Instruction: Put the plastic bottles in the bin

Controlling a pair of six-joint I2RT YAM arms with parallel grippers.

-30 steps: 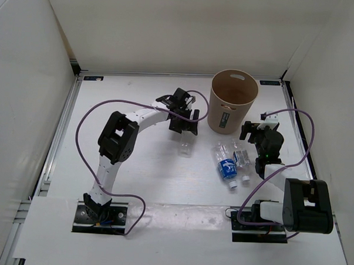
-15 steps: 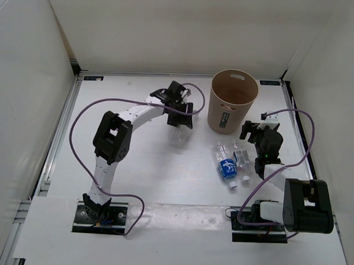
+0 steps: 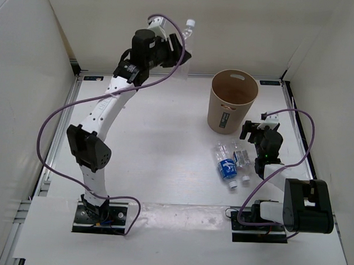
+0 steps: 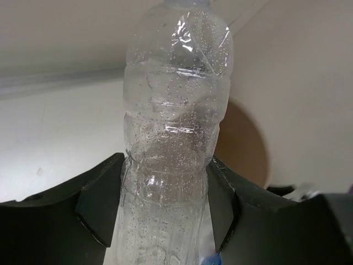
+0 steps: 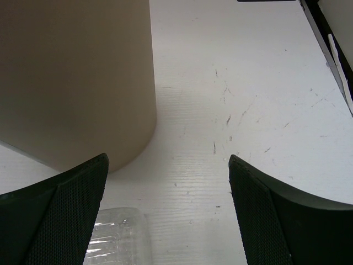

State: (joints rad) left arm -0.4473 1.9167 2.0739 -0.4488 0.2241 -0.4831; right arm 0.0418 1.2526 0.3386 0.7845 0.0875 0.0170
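High above the table's far side, my left gripper (image 3: 176, 48) is shut on a clear plastic bottle (image 3: 187, 33) with a white cap. In the left wrist view the bottle (image 4: 176, 99) stands between the two black fingers (image 4: 105, 204) of the gripper (image 4: 165, 171), pressed from both sides. The tan round bin (image 3: 232, 102) stands right of and below it, empty as far as I see. A clear bottle with a blue label (image 3: 226, 164) and a short clear bottle (image 3: 242, 156) lie in front of the bin. My right gripper (image 3: 254, 130) hovers open beside the bin, holding nothing.
White walls enclose the table on three sides. In the right wrist view the bin wall (image 5: 71, 77) fills the upper left, and part of a clear bottle (image 5: 118, 237) lies under the left finger of the open gripper (image 5: 168, 160). Purple cables trail from both arms.
My left gripper closed on the clear bottle lying left of the bin and lifted it high toward the back wall. The right arm has not moved.
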